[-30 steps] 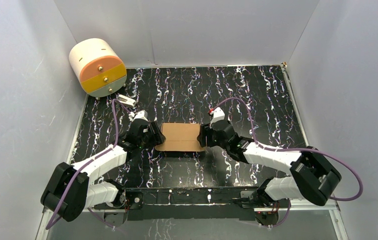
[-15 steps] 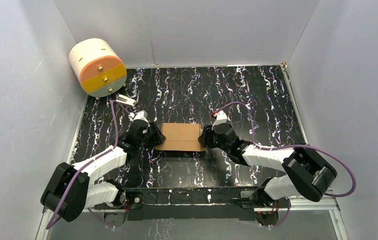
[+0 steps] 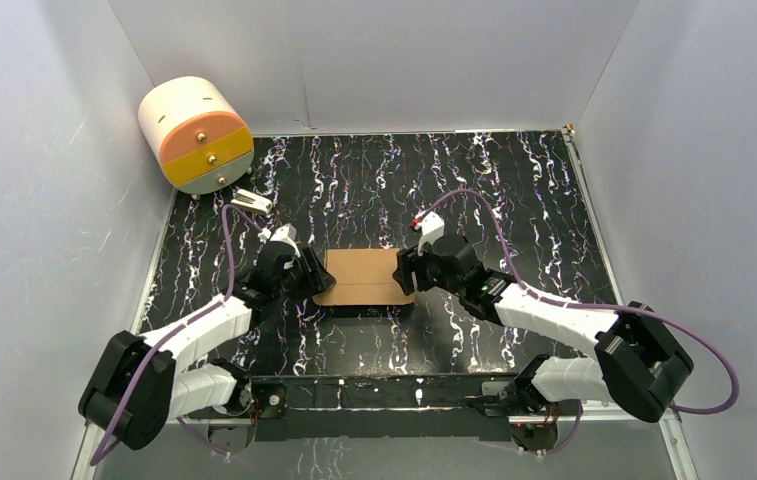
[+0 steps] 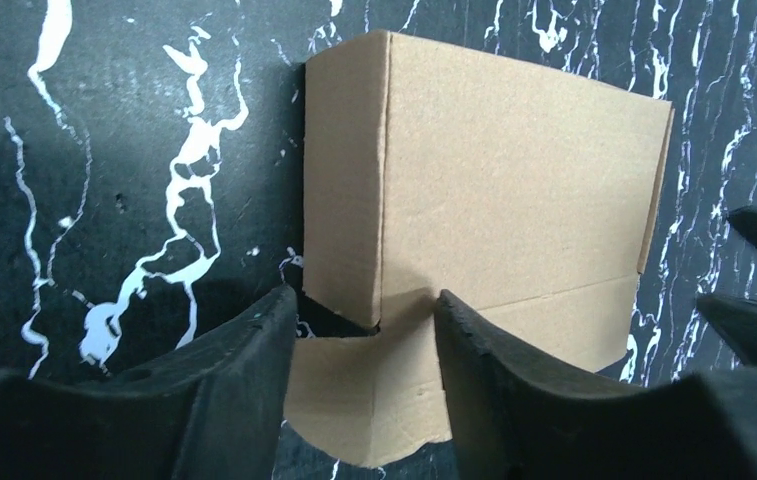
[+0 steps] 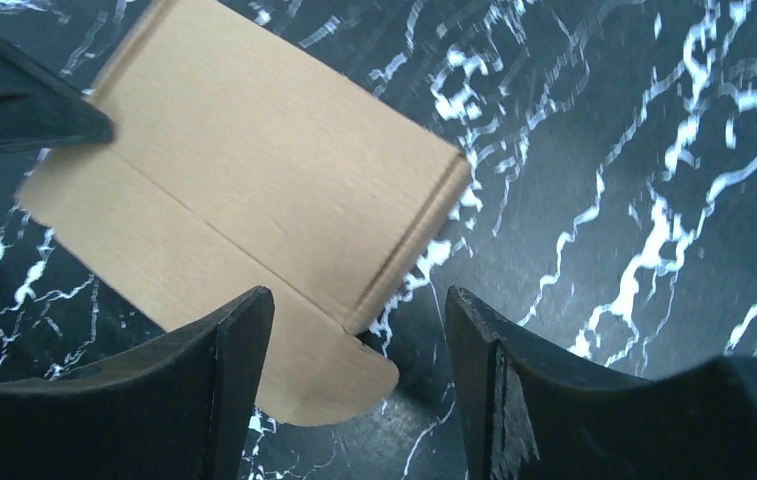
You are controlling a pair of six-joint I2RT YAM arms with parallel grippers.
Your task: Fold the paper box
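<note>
**Body of the box shaped, front flap still out**

The paper box [image 3: 362,276] lies at the middle of the surface [image 3: 514,190], between the two arms. Its main panels look creased into a low body, though I cannot tell how fully it stands up.

At the box's 9 o'clock end, the left pincer [image 4: 364,293] has its jaws apart on either side of the rounded left end of the front flap [image 4: 364,410]. I cannot tell whether they press on it. At the 3 o'clock end, the right pincer [image 5: 356,298] is spread wide over the right end of the front flap [image 5: 324,385] and holds nothing.

By my reading, the front flap lies untucked, so closing the front remains. The drawer unit [image 3: 197,135] sits well apart, at 10 o'clock.
</note>
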